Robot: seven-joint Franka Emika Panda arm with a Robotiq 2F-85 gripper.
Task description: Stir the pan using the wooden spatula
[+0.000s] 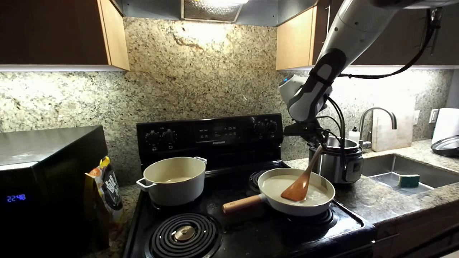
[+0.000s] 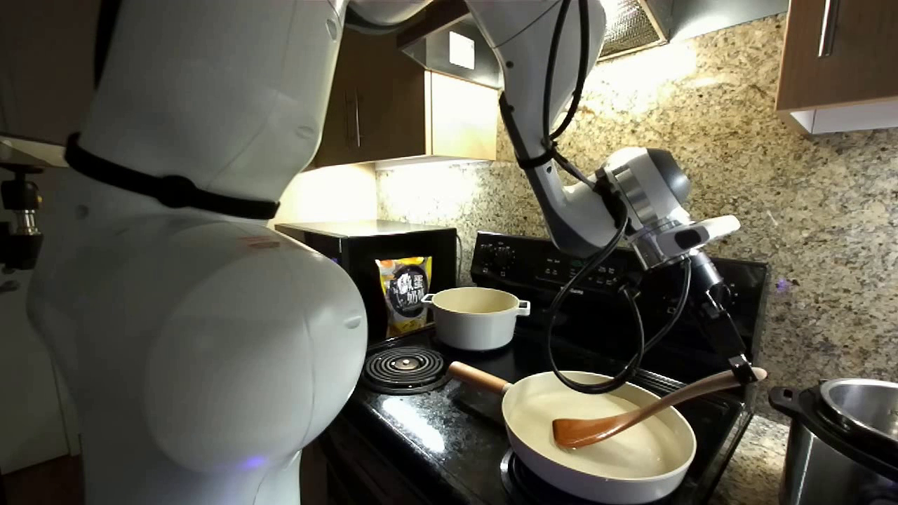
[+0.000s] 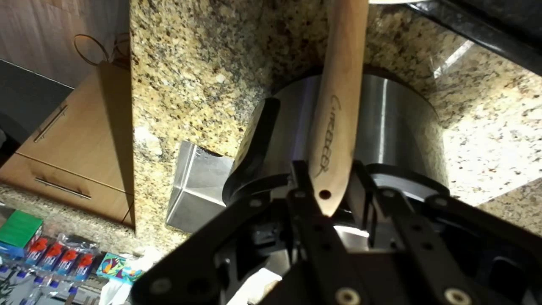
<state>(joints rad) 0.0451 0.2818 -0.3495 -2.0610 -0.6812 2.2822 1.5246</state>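
A claw (image 3: 330, 169) clamps tight on a wooden spatula (image 1: 298, 187), slanted into the pan (image 1: 299, 210) near the front-right corner of the stove (image 1: 254, 233).

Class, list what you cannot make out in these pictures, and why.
Wooden spatula: blade cut off by wrist view's top edge.
Burner beneath the pan: middle hidden by it in both exterior views.
Steel pot: floor hidden by its wall, both exterior views.
Stove panel: most lettering too small, same views.
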